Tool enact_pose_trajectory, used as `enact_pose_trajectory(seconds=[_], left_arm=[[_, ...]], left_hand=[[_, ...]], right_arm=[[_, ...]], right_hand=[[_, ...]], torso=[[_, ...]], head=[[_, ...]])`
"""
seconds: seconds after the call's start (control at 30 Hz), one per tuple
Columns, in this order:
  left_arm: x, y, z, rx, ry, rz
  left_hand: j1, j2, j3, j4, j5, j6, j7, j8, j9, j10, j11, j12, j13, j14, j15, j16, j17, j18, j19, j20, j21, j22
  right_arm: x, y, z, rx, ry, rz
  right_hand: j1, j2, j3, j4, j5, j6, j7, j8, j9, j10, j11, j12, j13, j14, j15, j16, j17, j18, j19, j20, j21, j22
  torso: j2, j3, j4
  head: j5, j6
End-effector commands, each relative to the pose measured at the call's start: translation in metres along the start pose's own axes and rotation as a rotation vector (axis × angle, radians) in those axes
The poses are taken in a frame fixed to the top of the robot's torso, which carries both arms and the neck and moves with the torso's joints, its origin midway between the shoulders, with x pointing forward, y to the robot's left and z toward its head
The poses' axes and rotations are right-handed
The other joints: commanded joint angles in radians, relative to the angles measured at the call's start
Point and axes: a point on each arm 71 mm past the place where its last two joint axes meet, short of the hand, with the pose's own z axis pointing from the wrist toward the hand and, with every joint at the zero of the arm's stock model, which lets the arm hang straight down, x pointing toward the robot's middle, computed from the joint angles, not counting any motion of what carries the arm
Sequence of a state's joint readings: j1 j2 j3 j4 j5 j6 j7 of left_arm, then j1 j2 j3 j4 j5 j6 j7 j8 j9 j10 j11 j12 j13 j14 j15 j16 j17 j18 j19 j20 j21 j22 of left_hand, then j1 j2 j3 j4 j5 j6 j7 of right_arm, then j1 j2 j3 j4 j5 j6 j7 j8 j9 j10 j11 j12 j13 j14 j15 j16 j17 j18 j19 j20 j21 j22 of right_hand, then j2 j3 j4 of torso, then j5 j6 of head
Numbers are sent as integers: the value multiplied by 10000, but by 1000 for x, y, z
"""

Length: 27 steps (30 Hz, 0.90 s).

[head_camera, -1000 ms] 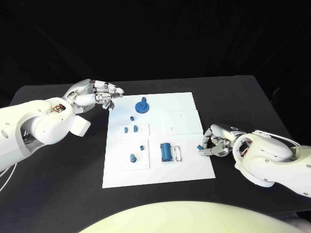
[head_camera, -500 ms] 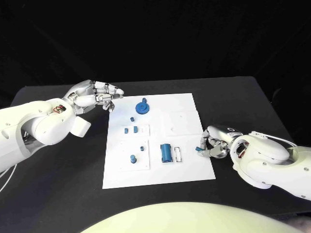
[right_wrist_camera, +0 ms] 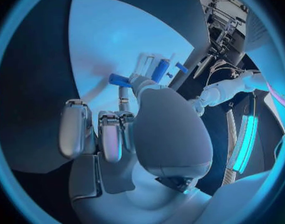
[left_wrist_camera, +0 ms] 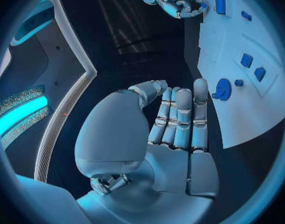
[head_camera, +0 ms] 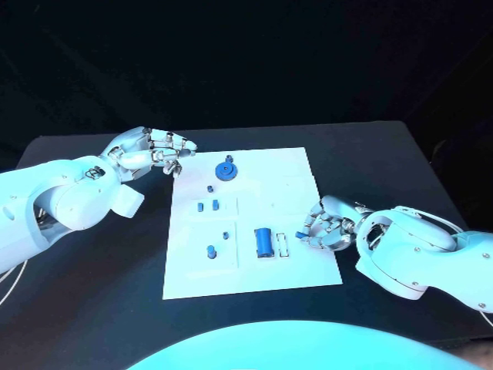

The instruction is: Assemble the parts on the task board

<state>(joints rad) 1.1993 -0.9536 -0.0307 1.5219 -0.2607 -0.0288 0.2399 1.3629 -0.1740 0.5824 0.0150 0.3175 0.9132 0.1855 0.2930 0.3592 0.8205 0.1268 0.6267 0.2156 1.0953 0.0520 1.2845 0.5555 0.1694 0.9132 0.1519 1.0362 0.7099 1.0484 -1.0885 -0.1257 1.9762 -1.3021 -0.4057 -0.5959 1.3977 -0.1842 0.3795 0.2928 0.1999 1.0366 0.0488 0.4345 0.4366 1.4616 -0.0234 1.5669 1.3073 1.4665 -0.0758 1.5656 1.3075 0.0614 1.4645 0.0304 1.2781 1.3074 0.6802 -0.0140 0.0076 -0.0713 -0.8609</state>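
The white task board (head_camera: 280, 166) lies mid-table with blue parts on it: a gear (head_camera: 226, 168), two small blocks (head_camera: 206, 206), a peg (head_camera: 211, 251) and a cylinder (head_camera: 264, 242). My right hand (head_camera: 329, 225) hangs over the board's right edge and pinches a small blue part (head_camera: 302, 233) between thumb and finger. The right wrist view has that part (right_wrist_camera: 119, 79) at my fingertips, with the cylinder (right_wrist_camera: 159, 69) beyond it. My left hand (head_camera: 150, 151) hovers off the board's far left corner, fingers held out nearly straight and holding nothing. The left wrist view takes in the gear (left_wrist_camera: 222, 89) and board (left_wrist_camera: 254, 109).
Black table (head_camera: 91, 270) surrounds the board on all sides. A small blue stud (head_camera: 210, 188) and another small piece (head_camera: 223, 233) stand on the board's left half. A narrow white strip (head_camera: 281, 245) lies beside the cylinder.
My right hand has moved left, from beside the board to over its right edge, carrying the small blue part. The left hand has stayed put.
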Motion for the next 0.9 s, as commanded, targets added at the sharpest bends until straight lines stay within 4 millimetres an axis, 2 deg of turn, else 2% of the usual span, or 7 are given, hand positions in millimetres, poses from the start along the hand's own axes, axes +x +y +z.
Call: enact_pose_trajectory(seconds=[0.03,0.27,0.63,0.9], left_arm=[[2,-1,1,80,79,-85],[3,-1,1,81,93,-77],[3,-1,2,83,124,-80],[3,-1,2,71,134,-82]], left_hand=[[-121,5,57,25,47,-100,3,21,9,-78,8,28,-16,27,13,31,-11,163,-60,-19,35,7],[-121,12,66,23,49,-103,1,29,12,-79,7,35,-17,32,12,36,0,163,-60,-20,37,7],[-119,26,77,24,51,-103,0,37,16,-79,6,41,-18,36,11,39,7,163,-59,-21,39,8],[-119,26,77,24,51,-103,0,37,16,-79,6,41,-18,36,11,39,7,163,-59,-21,39,8]], right_arm=[[6,4,2,245,524,1427],[16,9,7,367,950,1758],[25,12,14,506,1189,1715],[26,14,17,493,1208,1319]], right_hand=[[-274,-122,223,-161,-73,22,31,165,387,1092,28,39,2635,1043,-53,52,2633,-87,327,-41,11,1477],[-587,-132,180,-92,-72,27,39,171,403,1092,35,39,2635,1043,-47,52,2633,-86,330,-34,3,1485],[-1963,-5,-309,-21,-94,124,50,220,460,1092,48,39,2635,1043,-32,52,2633,-113,389,-17,141,1576],[-2389,93,-491,-12,-92,151,42,235,474,1092,43,39,2635,1043,-37,52,2633,-117,401,-21,159,1598]], torso=[[7,-2,-5],[3,-1,-23],[-9,9,-10],[-10,7,-7]], head=[[13,-34],[30,-72],[10,-98],[28,-116]])
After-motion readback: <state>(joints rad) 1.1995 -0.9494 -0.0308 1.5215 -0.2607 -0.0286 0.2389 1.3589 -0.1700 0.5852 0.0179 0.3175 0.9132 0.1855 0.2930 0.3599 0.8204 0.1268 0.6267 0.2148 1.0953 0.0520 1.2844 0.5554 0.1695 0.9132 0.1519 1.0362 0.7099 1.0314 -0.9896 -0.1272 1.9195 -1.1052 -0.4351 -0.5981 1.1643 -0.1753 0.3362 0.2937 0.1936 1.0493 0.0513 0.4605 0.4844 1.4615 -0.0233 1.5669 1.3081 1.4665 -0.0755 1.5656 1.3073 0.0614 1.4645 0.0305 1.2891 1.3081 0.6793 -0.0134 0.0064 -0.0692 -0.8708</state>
